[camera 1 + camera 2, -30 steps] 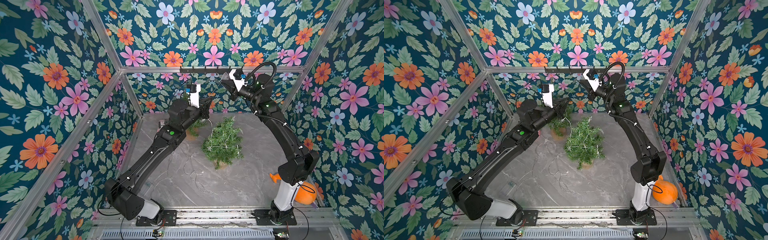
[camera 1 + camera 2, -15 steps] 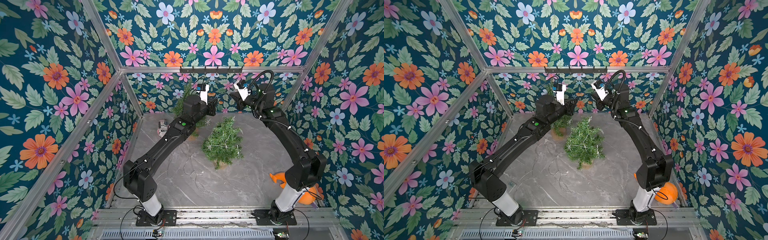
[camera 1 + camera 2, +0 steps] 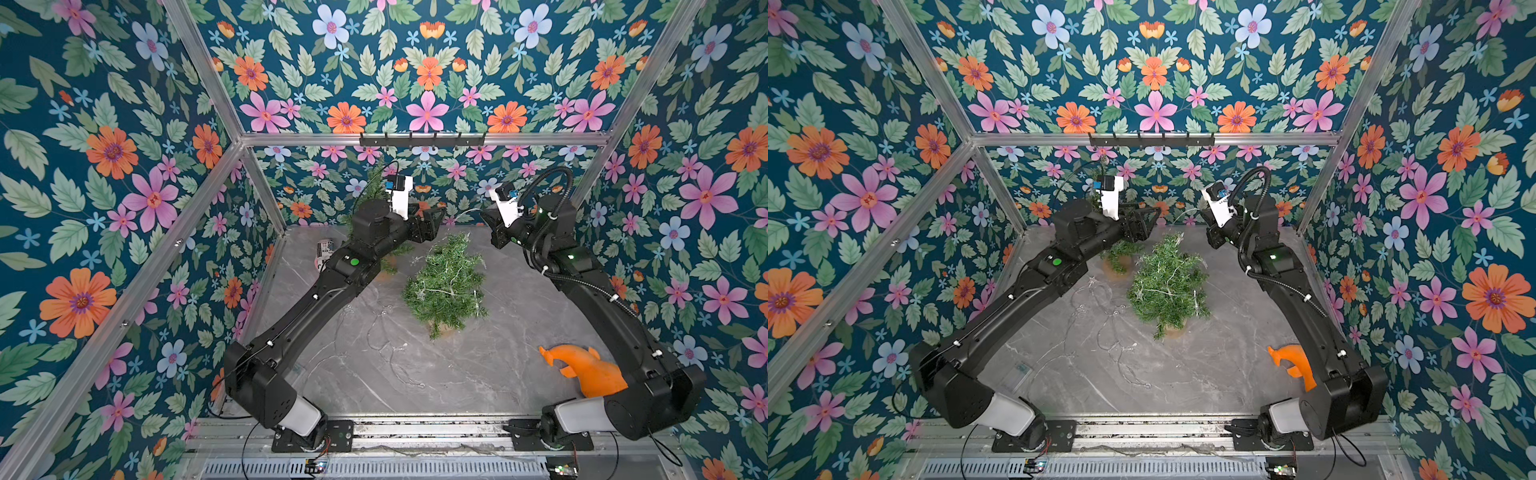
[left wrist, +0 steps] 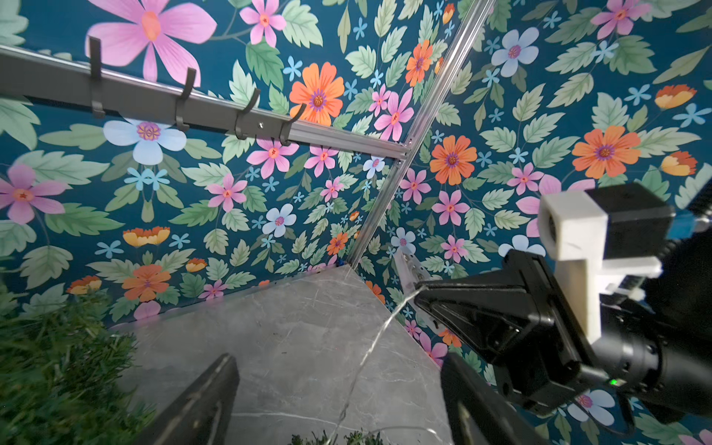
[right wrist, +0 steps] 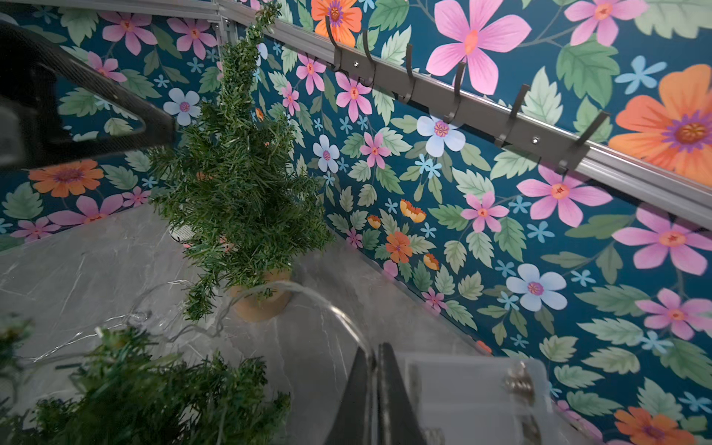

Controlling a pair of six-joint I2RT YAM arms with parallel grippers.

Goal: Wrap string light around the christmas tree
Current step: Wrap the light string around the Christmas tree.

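Green tree (image 3: 444,286), grey-veined table (image 3: 374,374)

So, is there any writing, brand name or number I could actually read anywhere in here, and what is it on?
No text here can be read.
On the small white container near the back wall: dark print on its side, too small and blurred to read.
Elsewhere: no words, numbers or signs show.
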